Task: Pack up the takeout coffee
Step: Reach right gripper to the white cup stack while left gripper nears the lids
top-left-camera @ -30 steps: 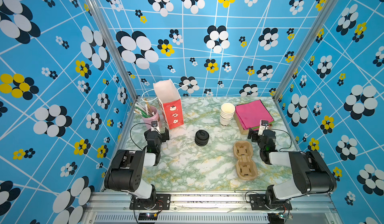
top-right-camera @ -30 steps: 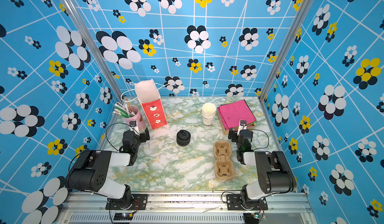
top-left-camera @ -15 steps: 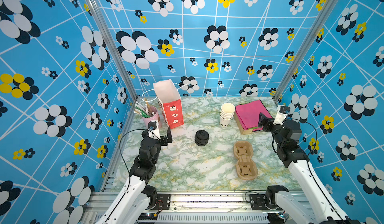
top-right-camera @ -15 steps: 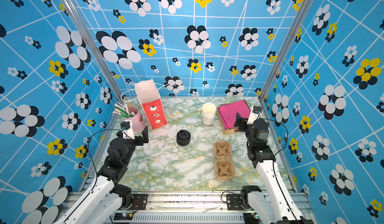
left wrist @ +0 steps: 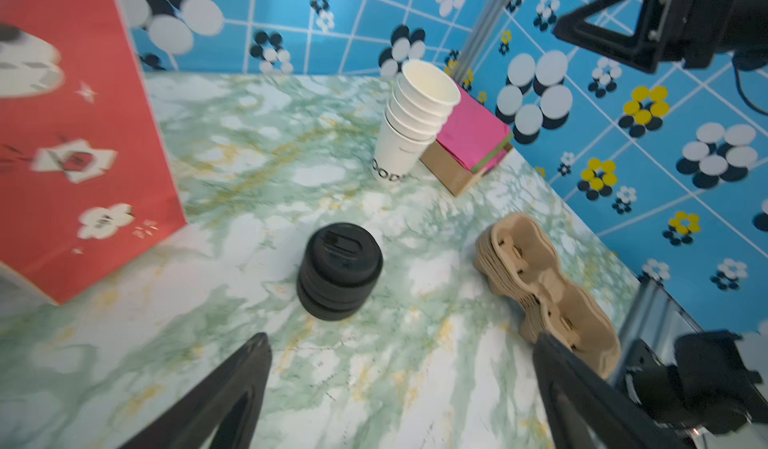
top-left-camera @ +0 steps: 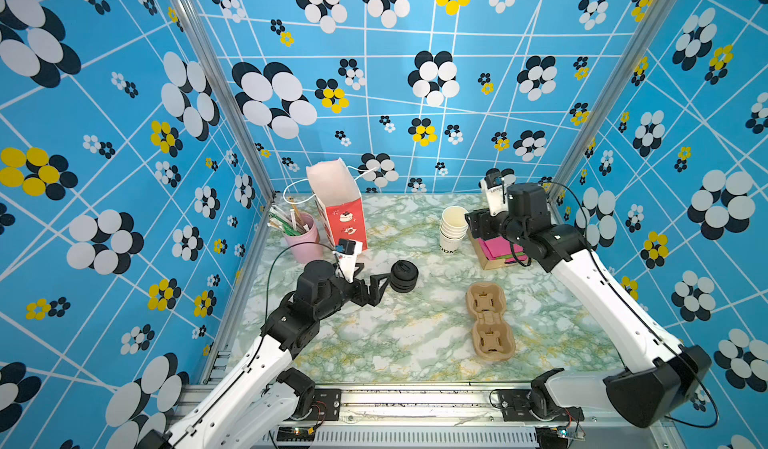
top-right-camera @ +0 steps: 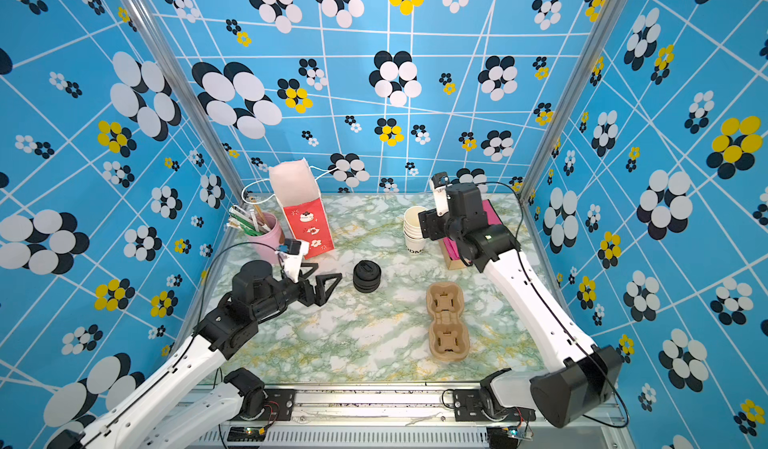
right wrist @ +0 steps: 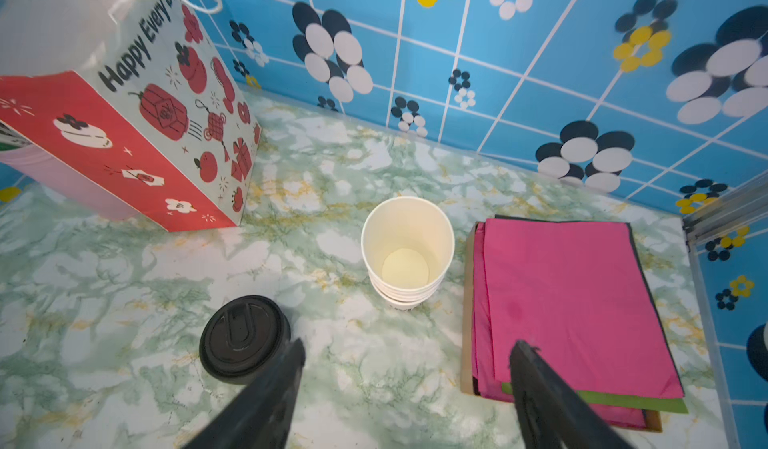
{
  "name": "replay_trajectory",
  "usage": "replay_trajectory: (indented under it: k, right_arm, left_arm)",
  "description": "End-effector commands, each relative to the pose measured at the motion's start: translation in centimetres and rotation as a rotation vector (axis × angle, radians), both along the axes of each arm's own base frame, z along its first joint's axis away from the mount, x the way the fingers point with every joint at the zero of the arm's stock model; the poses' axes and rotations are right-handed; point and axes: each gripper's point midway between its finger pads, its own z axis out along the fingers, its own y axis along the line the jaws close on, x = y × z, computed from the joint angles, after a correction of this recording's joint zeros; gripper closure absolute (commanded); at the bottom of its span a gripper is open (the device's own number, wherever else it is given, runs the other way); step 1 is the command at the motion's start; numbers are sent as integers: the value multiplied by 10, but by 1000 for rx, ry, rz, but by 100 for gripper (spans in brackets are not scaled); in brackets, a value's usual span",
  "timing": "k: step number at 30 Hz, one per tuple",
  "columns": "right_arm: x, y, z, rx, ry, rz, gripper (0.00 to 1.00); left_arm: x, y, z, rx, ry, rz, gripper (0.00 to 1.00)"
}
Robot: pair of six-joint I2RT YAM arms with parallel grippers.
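Jaws of left gripper [top-right-camera: 329, 270] held wide open and empty near lid stack [top-right-camera: 367, 276] on table [top-left-camera: 395, 343]; jaws of right gripper [right wrist: 409, 343] spread open, nothing gripped, just beside cup stack [top-left-camera: 453, 226] by napkin box [top-left-camera: 494, 248]

Blue flowered walls [top-left-camera: 374, 93] — green-veined marble tabletop [top-left-camera: 395, 343]

Bright even light, soft shadows, wrist views blurred
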Motion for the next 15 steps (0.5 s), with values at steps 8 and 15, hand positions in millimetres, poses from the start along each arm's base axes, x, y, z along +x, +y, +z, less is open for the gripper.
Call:
replay_trajectory:
  k: [8,15]
  right_arm:
    - [34,32,-49,-178,163,5,35]
    - [61,47,-68,-208,222,-1,43]
  left_arm:
    - [-11,-43,-2,-2,91,-167,1]
    - [3,-51,2,-98,86,-121,1]
